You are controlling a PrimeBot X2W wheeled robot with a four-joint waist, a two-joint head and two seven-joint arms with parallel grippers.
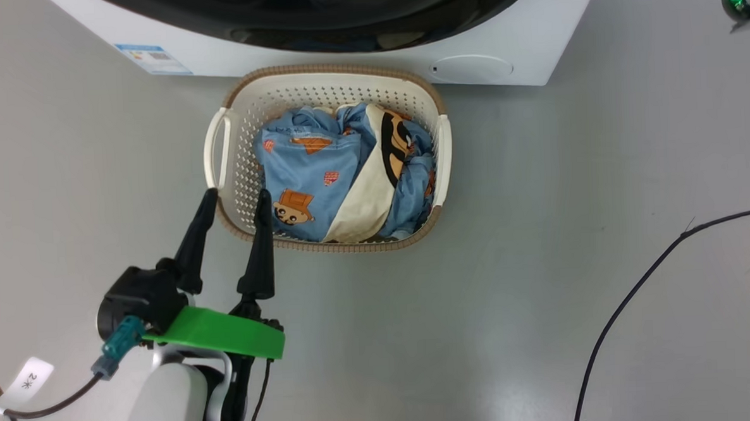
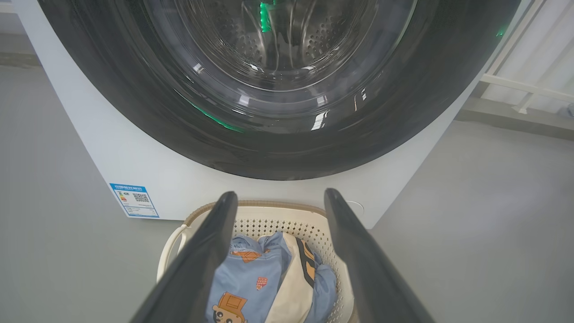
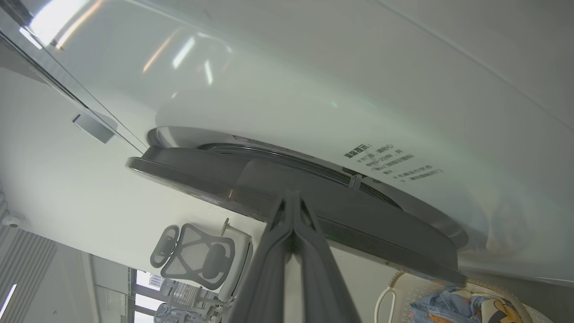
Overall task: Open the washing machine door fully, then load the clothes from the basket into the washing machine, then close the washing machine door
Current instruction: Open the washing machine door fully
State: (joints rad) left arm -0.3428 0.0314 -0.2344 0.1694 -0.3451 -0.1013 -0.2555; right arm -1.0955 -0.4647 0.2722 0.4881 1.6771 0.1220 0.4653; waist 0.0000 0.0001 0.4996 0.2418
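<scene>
Left pincer (image 1: 236, 193) spread wide by basket rim (image 1: 337, 68) — right pincer (image 3: 292, 196) closed at door edge (image 3: 202, 179).

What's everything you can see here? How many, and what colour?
Washer: one, white, behind basket.
Door: one, black ring, clear glass, washer's front.
Sticker: one, blue, washer's front.
Basket: one, cream, brown rim, on floor.
Clothes: several, blue and cream, in basket.
Cable: one, black, floor at right.
Chair: one, grey, background.
Left gripper: one, black, open, over basket's near rim.
Right gripper: one, dark, shut, at door's edge.
</scene>
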